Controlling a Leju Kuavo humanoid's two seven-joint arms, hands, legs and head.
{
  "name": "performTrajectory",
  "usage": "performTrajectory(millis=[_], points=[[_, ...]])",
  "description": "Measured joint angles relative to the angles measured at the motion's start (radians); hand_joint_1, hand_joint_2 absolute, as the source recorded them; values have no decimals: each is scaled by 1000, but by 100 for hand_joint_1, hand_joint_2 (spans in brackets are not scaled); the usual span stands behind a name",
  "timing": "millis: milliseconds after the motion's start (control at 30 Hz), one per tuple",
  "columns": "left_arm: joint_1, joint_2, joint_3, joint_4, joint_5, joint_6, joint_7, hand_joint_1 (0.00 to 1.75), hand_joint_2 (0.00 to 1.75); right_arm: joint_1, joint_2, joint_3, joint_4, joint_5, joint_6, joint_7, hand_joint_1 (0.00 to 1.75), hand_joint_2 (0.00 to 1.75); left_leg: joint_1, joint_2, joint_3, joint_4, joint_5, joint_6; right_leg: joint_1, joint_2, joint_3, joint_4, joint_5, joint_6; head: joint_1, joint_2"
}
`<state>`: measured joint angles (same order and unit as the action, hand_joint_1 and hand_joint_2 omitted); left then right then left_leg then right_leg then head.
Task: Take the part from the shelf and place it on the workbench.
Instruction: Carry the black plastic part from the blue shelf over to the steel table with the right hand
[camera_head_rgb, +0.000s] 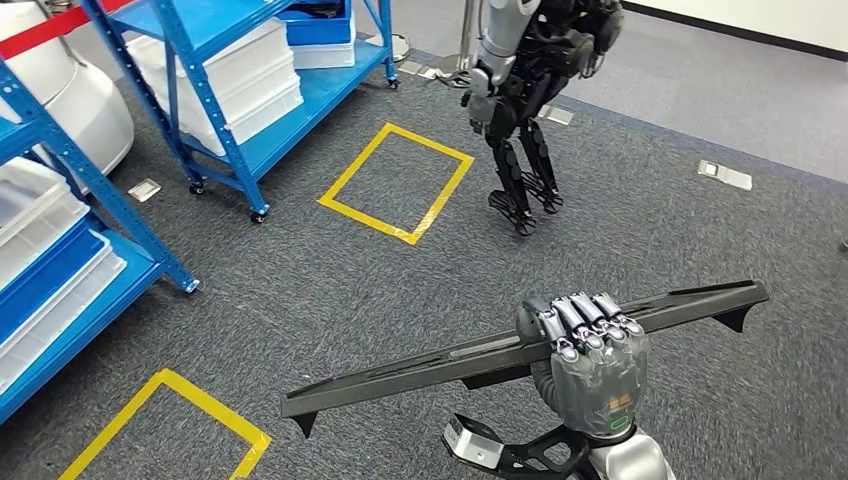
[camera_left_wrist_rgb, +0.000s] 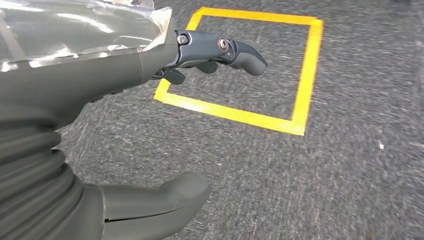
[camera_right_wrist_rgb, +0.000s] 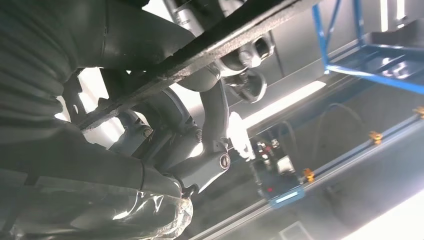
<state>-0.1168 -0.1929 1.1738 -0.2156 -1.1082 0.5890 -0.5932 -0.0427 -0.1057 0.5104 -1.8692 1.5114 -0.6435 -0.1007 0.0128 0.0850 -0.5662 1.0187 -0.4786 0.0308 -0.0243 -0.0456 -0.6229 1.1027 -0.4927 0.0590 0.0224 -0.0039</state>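
Fingers (camera_left_wrist_rgb: 240, 52) of left hand (camera_left_wrist_rgb: 100, 125) spread apart over grey carpet (camera_left_wrist_rgb: 300, 190), holding nothing; yellow tape square (camera_left_wrist_rgb: 305, 90) on floor beyond fingertip. Blue shelf racks (camera_head_rgb: 210, 90) at far left in head view, white trays (camera_head_rgb: 230, 80) stacked on them. Second yellow tape rectangle (camera_head_rgb: 395, 183) marked on carpet near middle. Another humanoid robot (camera_head_rgb: 530, 90) stands beyond it. Right hand (camera_head_rgb: 590, 360) with palm facing away at lower right, fingers curled over long black part (camera_head_rgb: 520, 355), gripping it near midpoint; part held level above carpet, well apart from racks.
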Motion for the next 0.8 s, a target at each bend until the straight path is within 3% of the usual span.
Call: performTrajectory(millis=[67,133,167,233,300,333,367,400,433,467,500,567,600,667,733,800], points=[[-1,0,0,0,0,0,0,0,175,-1,0,0,0,0,0,0,175,175,-4,18,5,2,-5,-12,6,-28,39,-70,18,-11,-2,0],[-3,-1,0,0,0,-1,0,0,175,0,-1,0,0,0,1,0,175,175,-3,38,11,0,-6,-24,11,-9,37,-75,24,-27,-6,0],[-4,-1,0,0,0,-1,0,0,175,0,-1,0,0,0,1,0,175,175,1,34,13,3,-12,-30,7,2,37,-78,27,-35,-8,0],[-5,-2,-1,0,0,-2,-1,0,175,-1,0,0,0,0,2,0,175,175,8,-12,-3,51,-52,-39,-4,23,39,-83,34,-51,-15,0],[-2,-2,-1,0,0,-3,-1,0,175,-1,1,-1,1,0,2,0,175,175,11,-69,-54,169,-123,-42,-5,45,35,-84,39,-63,-24,0],[-1,-2,-1,0,0,-4,0,0,175,0,2,-1,1,0,2,0,175,175,11,-80,-82,229,-150,-44,-3,57,33,-84,40,-65,-27,0],[1,-2,-1,0,0,-4,0,0,175,2,2,-1,1,0,2,0,175,175,12,-85,-101,266,-158,-45,-1,71,32,-84,41,-67,-28,0],[1,-2,-1,0,0,-4,1,0,175,5,2,-1,1,0,2,0,175,175,13,-87,-103,267,-146,-45,-1,85,32,-83,42,-67,-28,0],[2,-2,-1,0,1,-6,1,0,175,7,2,0,1,0,2,0,175,175,15,-91,-87,232,-117,-45,-1,100,33,-82,43,-66,-29,0],[2,-1,0,0,2,-7,1,0,175,9,2,0,1,0,2,0,175,175,20,-103,-57,169,-79,-45,-2,114,33,-81,44,-65,-29,0],[2,-1,0,0,3,-9,1,0,175,9,3,0,1,0,2,0,175,175,25,-132,-26,104,-51,-46,-2,127,32,-79,45,-61,-30,0],[2,-1,0,0,5,-13,-1,0,175,8,4,0,1,0,4,0,175,175,29,-179,9,24,-26,-44,-1,151,23,-75,48,-48,-28,0],[2,-1,0,0,6,-14,-1,0,175,8,5,0,1,0,5,1,175,175,26,-187,12,15,-28,-39,-1,164,17,-77,53,-39,-28,0],[1,-2,0,0,6,-16,-2,0,175,10,6,0,1,-1,10,1,175,175,19,-160,15,5,-19,-21,-4,179,7,-83,62,-21,-26,0],[0,-2,0,0,6,-17,-2,0,175,9,7,0,0,-2,17,1,175,175,15,-130,21,-11,-7,-1,-1,138,-17,-48,46,-19,-20,0],[1,0,0,0,5,-18,-2,0,175,7,8,0,1,-3,20,1,175,175,9,-98,23,-18,-4,12,2,79,-74,66,-7,-28,-10,0]])
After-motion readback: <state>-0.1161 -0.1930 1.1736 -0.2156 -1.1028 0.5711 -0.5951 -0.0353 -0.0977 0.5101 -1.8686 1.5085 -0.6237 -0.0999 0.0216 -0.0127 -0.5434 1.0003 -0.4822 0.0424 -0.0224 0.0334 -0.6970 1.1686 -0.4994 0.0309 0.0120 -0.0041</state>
